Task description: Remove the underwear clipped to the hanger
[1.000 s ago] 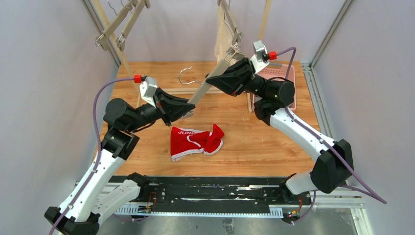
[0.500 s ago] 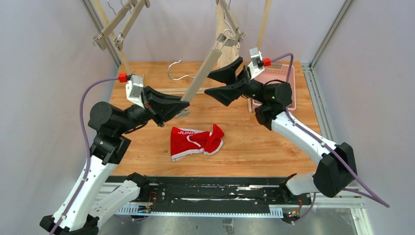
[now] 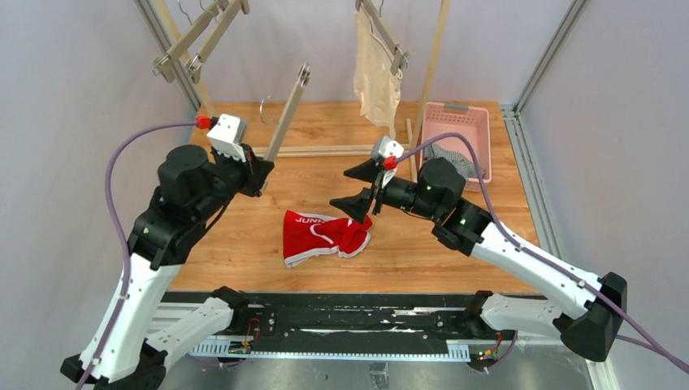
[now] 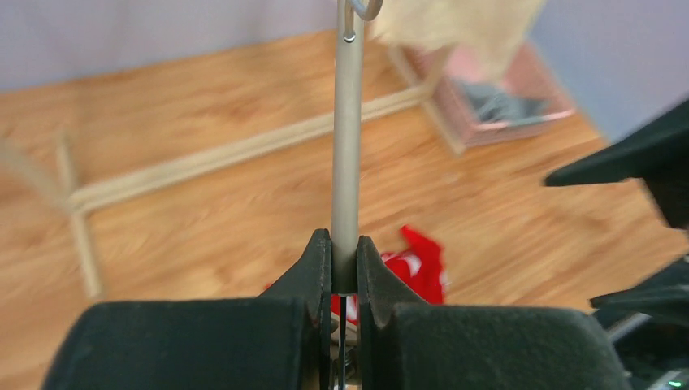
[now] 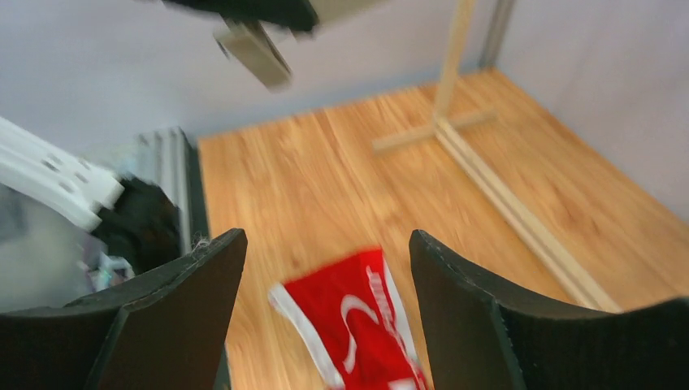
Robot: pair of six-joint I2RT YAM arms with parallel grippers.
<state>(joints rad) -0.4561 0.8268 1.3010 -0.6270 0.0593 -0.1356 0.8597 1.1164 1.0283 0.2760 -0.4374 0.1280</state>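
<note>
At mid-bench [image 3: 244, 264], red briefs [image 3: 325, 236] with white trim, crumpled flat on the wood, free of any clip. Just behind and above them, right gripper [image 3: 357, 189]: fingers spread wide, gripping nothing. From its own wrist camera, same red briefs [image 5: 357, 325] down between the two black fingers [image 5: 179, 301], well clear of both.

Over to the left, left gripper [image 3: 262, 166]: fingers drawn narrow, pinching the lower end of a grey hanger [image 3: 288, 110]. Close up, its flat bar squeezed straight between both pads [image 4: 313, 268], touching each. Leans up and away toward the back wall, with a bare metal clip at the top end and a wire hook just beside the bar on its left.

At the back, cream briefs [image 3: 375, 77] hanging limp from a second hanger [image 3: 382, 36], clipped at the upper edge, up beside the tall post of a wooden rack [image 3: 431, 73].

At back right, pink basket [image 3: 457, 106] standing on the bench, just beside the rack post. Inside it, grey cloth [image 3: 448, 156], probably the striped briefs, though too small and blurred to make out any stripes.

At upper left, two more hangers [image 3: 195, 41] slanting across the corner of the overhead view.
</note>
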